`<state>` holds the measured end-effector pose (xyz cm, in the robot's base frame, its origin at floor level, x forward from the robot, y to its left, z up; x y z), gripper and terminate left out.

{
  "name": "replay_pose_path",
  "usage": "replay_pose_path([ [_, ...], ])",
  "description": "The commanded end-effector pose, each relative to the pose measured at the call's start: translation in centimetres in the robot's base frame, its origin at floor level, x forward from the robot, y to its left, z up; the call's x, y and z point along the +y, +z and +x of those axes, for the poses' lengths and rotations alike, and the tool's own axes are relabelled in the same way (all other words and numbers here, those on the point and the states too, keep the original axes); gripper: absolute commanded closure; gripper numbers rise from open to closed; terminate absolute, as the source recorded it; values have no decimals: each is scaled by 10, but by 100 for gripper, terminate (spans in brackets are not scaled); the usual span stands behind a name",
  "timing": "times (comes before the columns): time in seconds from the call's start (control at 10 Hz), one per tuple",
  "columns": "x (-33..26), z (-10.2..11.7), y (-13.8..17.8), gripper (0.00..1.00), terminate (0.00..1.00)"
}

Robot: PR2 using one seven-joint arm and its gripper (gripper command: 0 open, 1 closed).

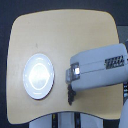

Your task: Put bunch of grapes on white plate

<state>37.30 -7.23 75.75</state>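
The white plate point(39, 76) lies on the exterior view's left half of the squarish wooden table, with nothing on it. My arm point(100, 67), in a white casing, reaches in from the exterior view's right and ends just right of the plate. The gripper point(68, 75) shows only as a small pale grey part at the casing's tip, and its fingers are hidden. A small dark elongated cluster, the bunch of grapes point(70, 95), pokes out from under the arm's lower edge near the table's front rim. Whether the gripper touches the grapes cannot be told.
The wooden table point(60, 35) has a pale top with rounded edges and dark floor around it. A white base with dark slots point(65, 120) sits just below the table's front edge.
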Motion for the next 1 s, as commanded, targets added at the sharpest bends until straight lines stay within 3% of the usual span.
replay_pose_path([
  [0.0,14,17,74,100,0],
  [0.3,29,20,99,100,0],
  [0.9,144,25,85,100,0],
])
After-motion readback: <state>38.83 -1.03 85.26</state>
